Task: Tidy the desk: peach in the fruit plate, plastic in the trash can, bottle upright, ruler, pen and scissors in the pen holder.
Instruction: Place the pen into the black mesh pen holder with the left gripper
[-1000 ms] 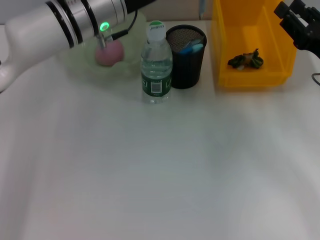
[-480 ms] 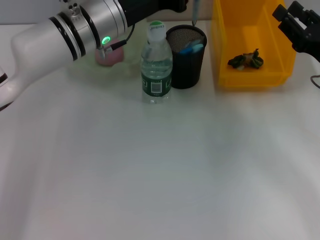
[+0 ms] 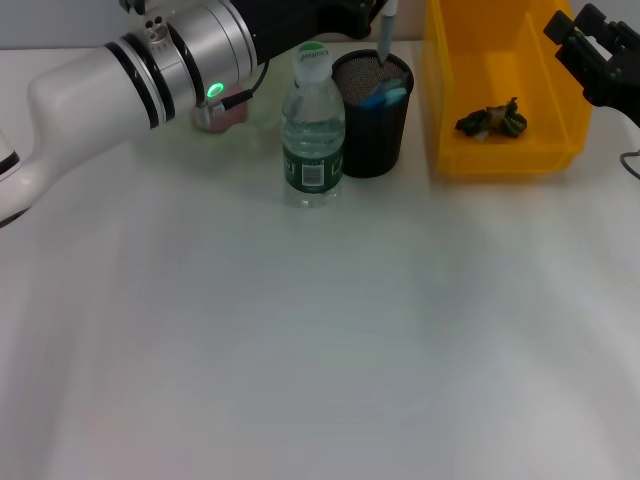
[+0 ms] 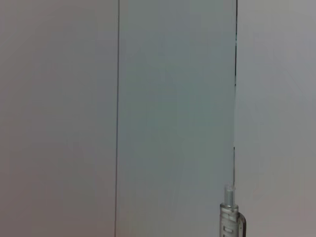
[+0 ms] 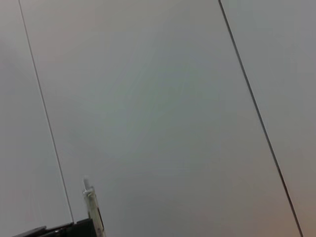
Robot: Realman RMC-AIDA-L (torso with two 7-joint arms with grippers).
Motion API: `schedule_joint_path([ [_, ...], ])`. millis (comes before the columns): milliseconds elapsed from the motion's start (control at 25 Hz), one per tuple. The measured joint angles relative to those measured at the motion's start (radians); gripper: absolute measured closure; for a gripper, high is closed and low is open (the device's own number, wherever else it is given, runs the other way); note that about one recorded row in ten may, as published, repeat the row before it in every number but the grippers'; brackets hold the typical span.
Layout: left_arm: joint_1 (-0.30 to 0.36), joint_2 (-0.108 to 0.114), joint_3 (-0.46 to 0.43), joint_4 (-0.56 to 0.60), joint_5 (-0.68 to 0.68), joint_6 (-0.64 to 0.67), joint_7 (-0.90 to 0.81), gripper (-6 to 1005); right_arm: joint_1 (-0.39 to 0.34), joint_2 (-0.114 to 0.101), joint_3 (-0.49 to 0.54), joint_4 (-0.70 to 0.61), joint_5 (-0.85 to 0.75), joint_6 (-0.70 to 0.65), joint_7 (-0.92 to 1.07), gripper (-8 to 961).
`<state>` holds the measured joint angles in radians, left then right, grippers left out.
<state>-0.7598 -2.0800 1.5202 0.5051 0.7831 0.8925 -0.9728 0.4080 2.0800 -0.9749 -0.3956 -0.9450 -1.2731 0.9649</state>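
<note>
The slim silver-grey pen (image 3: 384, 30) stands nearly upright at the top centre of the head view, its lower end inside the black mesh pen holder (image 3: 372, 115), its top held by the left gripper (image 3: 372, 8), closed on it. Light blue scissors (image 3: 383, 96) sit in the holder. Just left stands the clear bottle (image 3: 313, 125); the pink peach (image 3: 222, 113) shows behind the arm. To the right, the yellow trash can (image 3: 505, 90) holds crumpled plastic (image 3: 491, 120). The right gripper (image 3: 598, 50) hangs at upper right, fingers unclear. The white desk (image 3: 320, 340) fills the foreground; wrist views show pale wall panels.
</note>
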Motion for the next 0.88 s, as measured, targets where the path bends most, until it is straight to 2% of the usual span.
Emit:
schedule_joint_path([
  [880,0.000,0.000,0.014,-0.010,-0.001,-0.048,0.023,856,0.006,0.002,0.001,0.000,0.000,0.000,0.000,449],
])
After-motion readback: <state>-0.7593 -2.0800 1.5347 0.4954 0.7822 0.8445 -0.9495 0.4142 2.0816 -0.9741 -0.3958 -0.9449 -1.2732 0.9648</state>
